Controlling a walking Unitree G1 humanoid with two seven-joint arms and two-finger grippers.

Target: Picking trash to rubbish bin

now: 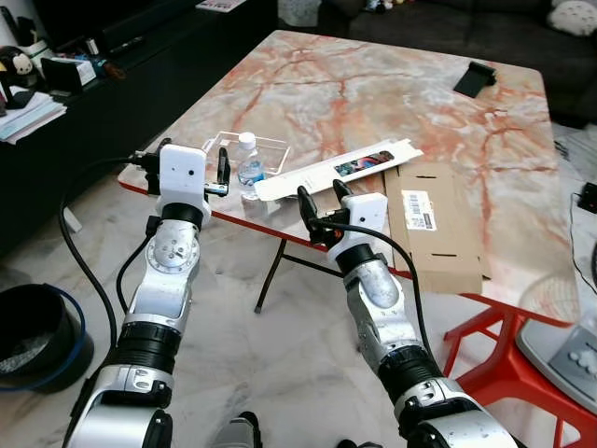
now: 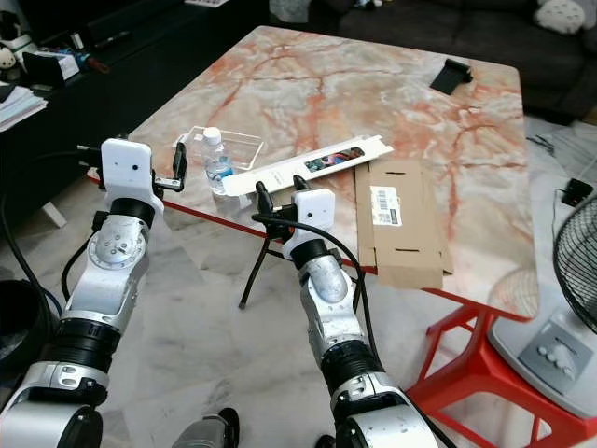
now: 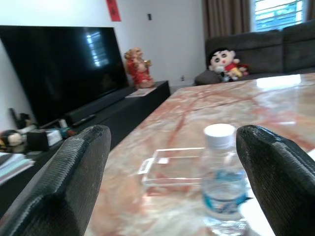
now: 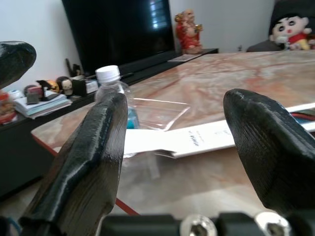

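Observation:
A small clear water bottle (image 1: 249, 161) with a white cap stands near the marble table's (image 1: 373, 103) front-left edge. It is in front of a clear plastic tray (image 1: 261, 147). A long white box (image 1: 338, 168) lies beside them, and a flat cardboard piece (image 1: 435, 226) lies at the front edge. My left gripper (image 1: 194, 149) is open at the table's corner, just left of the bottle (image 3: 221, 183). My right gripper (image 1: 322, 194) is open just above the table edge, in front of the white box (image 4: 206, 137). Neither holds anything.
A black rubbish bin (image 1: 35, 334) stands on the floor at the lower left. A dark TV cabinet (image 1: 112, 84) runs along the left. A black object (image 1: 474, 77) lies on the far side of the table. A fan (image 2: 574, 271) and a red plastic stool (image 1: 485, 336) are on the right.

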